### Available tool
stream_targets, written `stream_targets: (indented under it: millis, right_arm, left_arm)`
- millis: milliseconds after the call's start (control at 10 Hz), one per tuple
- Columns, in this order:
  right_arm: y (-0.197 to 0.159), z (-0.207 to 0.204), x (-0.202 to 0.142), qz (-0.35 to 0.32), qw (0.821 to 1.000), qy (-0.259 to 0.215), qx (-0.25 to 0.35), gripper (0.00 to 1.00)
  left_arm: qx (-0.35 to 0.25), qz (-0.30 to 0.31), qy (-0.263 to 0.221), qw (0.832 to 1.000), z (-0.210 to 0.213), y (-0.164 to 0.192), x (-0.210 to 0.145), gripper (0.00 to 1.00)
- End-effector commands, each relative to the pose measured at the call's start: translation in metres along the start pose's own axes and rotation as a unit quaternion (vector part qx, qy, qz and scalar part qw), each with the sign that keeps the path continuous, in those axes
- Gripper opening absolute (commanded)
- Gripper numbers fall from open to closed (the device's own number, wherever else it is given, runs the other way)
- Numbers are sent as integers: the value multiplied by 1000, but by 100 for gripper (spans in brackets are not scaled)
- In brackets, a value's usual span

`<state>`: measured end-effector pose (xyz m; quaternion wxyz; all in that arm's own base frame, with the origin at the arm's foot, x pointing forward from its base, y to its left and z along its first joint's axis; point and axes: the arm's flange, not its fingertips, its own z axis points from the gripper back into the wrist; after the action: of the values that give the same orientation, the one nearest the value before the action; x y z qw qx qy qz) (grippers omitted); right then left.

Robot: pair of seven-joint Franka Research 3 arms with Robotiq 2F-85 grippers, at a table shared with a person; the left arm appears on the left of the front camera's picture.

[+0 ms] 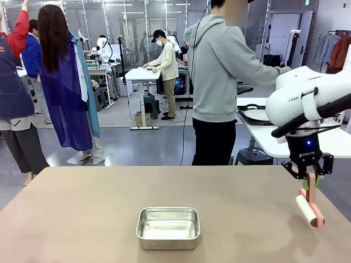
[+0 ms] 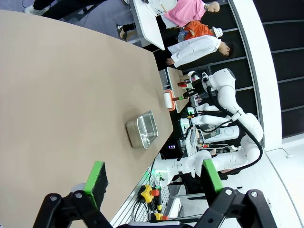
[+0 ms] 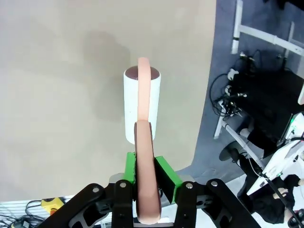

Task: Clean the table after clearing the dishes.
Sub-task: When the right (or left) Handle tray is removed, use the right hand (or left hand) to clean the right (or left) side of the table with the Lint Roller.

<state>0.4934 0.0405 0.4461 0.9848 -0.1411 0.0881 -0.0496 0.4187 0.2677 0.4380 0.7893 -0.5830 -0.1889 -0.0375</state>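
The brownish table [image 1: 82,208] spreads across the front view. Over its right side my right gripper [image 1: 310,178] is shut on the pink handle of a lint roller [image 1: 310,211], whose white roll hangs just above the top. In the right wrist view the roller [image 3: 141,107] points away from my right gripper [image 3: 145,178] over the bare table [image 3: 57,95]. My left gripper [image 2: 153,166] is open with nothing between its green pads, looking along the table [image 2: 61,95]. One of the dishes, a white plate on a dark tray [image 1: 255,114], lies on the white side table at the right.
A small steel pan [image 1: 168,227] sits near the table's front middle, also in the left wrist view as the pan [image 2: 141,129]. A person in a grey hoodie [image 1: 219,71] stands beyond the far edge, reaching toward the white side table [image 1: 274,139].
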Motion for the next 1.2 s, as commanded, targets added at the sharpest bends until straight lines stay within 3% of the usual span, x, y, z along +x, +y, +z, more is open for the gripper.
stream_targets:
  millis: [0, 300, 400, 1100]
  right_arm:
    - [-5, 39, -36, 33, 996, -47, 64, 23]
    - [-8, 88, -95, 66, 987, -106, 97, 23]
    - [-2, 96, -107, 73, 987, -103, 97, 23]
    - [-7, 105, -97, 59, 988, -105, 95, 23]
  left_arm:
    - [8, 8, -5, 1000, -1, -5, -1, 100]
    - [8, 8, -5, 1000, -1, -5, -1, 100]
    - [8, 8, -5, 1000, -1, -5, -1, 100]
    - [8, 8, -5, 1000, -1, -5, -1, 100]
